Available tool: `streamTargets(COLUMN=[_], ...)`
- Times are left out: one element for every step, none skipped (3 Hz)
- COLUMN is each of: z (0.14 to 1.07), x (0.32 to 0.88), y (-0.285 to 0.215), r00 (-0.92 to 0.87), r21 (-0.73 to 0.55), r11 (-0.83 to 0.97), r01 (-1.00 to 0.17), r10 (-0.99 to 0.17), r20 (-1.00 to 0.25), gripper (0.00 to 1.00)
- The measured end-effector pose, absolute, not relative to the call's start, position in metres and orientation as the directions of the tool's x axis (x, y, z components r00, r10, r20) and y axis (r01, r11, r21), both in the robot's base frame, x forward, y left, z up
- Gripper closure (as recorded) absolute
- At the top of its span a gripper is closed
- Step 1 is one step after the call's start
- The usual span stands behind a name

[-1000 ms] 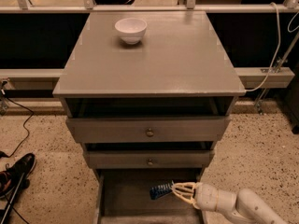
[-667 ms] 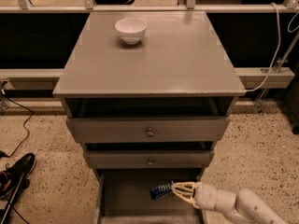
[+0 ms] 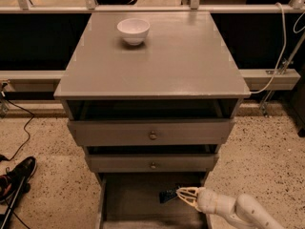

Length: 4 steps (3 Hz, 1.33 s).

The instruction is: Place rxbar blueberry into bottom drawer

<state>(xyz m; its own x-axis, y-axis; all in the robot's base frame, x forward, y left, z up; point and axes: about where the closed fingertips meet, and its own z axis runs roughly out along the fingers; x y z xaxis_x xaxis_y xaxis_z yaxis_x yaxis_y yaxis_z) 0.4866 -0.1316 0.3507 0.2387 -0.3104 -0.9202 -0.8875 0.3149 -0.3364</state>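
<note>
rxbar blueberry (image 3: 167,195): light, flat, wrapper slick and crinkly, bar inside probably a bit bendy. Not fragile. Best hold is across the narrow width near one end, clear of the crimped seal, which would likely slip.

gripper (image 3: 180,193) is low at the front right, reaching into the open bottom drawer (image 3: 133,202). Its fingers look closed on the bar's right end. The bar sticks out to the left of the fingertips, over the drawer floor right of centre. Can't tell if it's touching the floor. White bowl (image 3: 133,30) is up on the worktop (image 3: 157,70), well apart.
</note>
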Motion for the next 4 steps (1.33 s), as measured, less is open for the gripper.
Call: streamTargets(z=[0.289, 0.251, 0.219, 0.199], x=[0.496, 0.498, 0.498, 0.495], y=[-0.135, -0.137, -0.131, -0.123], r00=[0.221, 0.207, 0.185, 0.186], r21=[-0.353, -0.35, -0.335, -0.353], r11=[0.282, 0.261, 0.263, 0.278], r01=[-0.892, -0.9, -0.905, -0.893], r10=[-0.41, -0.451, -0.466, -0.487], r20=[-0.885, -0.868, -0.865, -0.853], gripper=[1.0, 1.0, 1.0, 0.95])
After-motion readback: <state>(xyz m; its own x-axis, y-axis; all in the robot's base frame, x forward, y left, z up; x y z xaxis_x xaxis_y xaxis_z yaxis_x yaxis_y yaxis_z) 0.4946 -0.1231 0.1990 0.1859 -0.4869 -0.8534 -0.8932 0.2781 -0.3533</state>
